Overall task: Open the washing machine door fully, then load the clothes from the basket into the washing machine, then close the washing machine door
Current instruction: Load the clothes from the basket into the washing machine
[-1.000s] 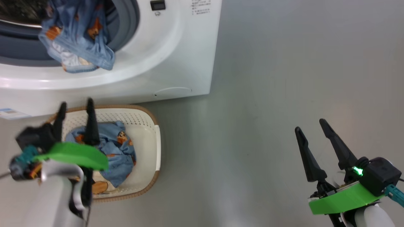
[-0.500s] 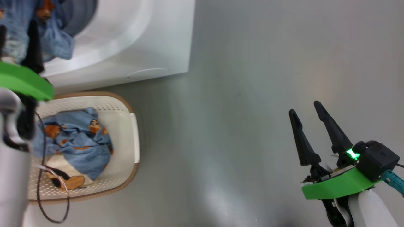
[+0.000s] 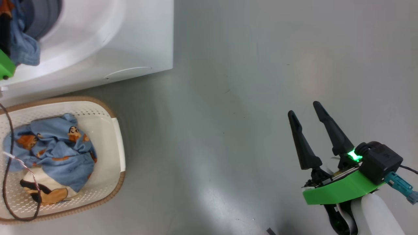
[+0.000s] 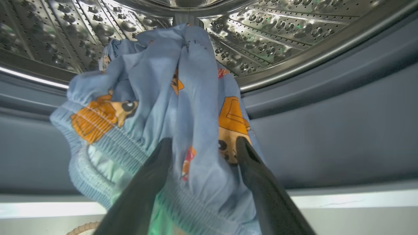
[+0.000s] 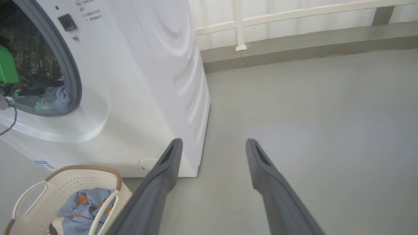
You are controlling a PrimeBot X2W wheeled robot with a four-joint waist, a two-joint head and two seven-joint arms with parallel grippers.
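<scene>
Over on your far left, the left tool (image 4: 203,142) sits at the mouth of the washing machine (image 3: 130,32), fingers spread wide and pointing into the steel drum (image 4: 277,29). It is open and clamps nothing. A light blue garment (image 4: 192,91) with orange figures is draped over the grey seal (image 4: 326,130), partly in the drum and partly hanging out over the front. A fold of it lies between the two fingers, and its ribbed hem bunches below and to the left of them. Whether the fingers touch the fabric, you cannot tell from the wrist view.

Below the machine in the head view, the basket (image 3: 119,147) stands on the floor (image 3: 228,130), just in front of the white front panel. The rest of the clothes (image 3: 52,150) lie bundled in it, blue on top, with a cream and orange piece at the near end. A thin dark cable (image 3: 12,137) loops across the basket's left part.

Well to the right, your right tool (image 3: 303,108) hovers over the grey floor, far from both basket and machine. Its fingers stand wide apart: open and empty.
</scene>
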